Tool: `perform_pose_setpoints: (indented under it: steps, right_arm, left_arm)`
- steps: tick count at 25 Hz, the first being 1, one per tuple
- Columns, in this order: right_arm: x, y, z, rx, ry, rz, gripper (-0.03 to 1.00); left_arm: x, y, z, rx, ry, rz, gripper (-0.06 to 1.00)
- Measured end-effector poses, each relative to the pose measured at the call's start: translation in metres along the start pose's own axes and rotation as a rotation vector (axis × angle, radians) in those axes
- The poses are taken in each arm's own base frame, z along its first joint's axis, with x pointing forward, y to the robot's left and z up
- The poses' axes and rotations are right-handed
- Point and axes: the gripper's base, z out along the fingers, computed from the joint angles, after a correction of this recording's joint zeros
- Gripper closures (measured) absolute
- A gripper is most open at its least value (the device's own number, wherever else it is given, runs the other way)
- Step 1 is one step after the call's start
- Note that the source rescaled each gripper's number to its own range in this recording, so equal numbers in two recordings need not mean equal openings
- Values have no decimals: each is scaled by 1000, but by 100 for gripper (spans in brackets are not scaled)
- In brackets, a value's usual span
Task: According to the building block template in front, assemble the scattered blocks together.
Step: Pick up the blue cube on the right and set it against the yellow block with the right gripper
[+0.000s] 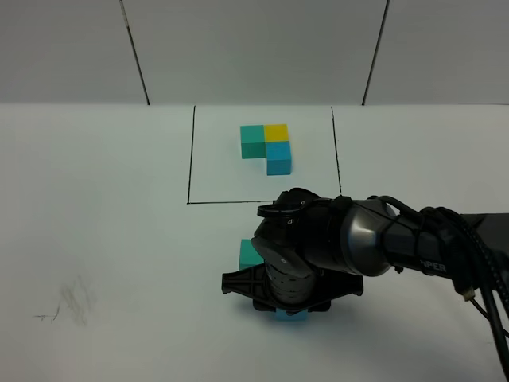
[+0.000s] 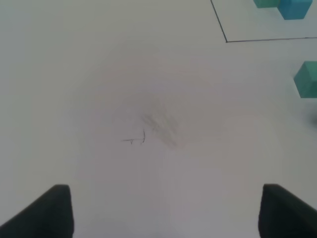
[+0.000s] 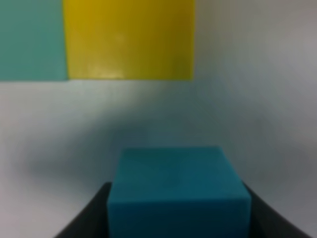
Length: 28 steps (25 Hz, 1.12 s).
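Three template cubes (image 1: 268, 146) sit inside the black frame (image 1: 191, 159), apparently touching.

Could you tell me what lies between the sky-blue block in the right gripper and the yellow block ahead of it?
Only bare white table; the right wrist view shows a clear gap from the sky-blue block to the yellow block.

Even, diffuse overhead lighting; soft shadow beneath the right arm (image 1: 342, 239). The right wrist view is blurred, the sky-blue block (image 3: 178, 193) strongly defocused.

I can't make out any readable text; the pale lettering on the right arm (image 1: 413, 251) is too small.
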Motion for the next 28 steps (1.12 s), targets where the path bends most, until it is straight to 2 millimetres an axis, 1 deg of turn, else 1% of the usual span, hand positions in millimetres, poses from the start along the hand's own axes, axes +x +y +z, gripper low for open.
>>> perform_pose_setpoints:
  steps: [3,6,10,17,28]
  right_arm:
    - [-4,6,5,-2,-4,-4,76]
    - [-9,12,5,-9,-11,-9,76]
    - [-11,14,6,0,-17,-16,76]
    - [-10,15,17,16,-5,-22,76]
    - [-19,21,20,21,-8,-37,76]
  left_arm:
    - [0,0,0,0,0,0,29]
    - [0,0,0,0,0,0,29]
    - [0,0,0,0,0,0,29]
    - [0,0,0,0,0,0,29]
    - [0,0,0,0,0,5,29]
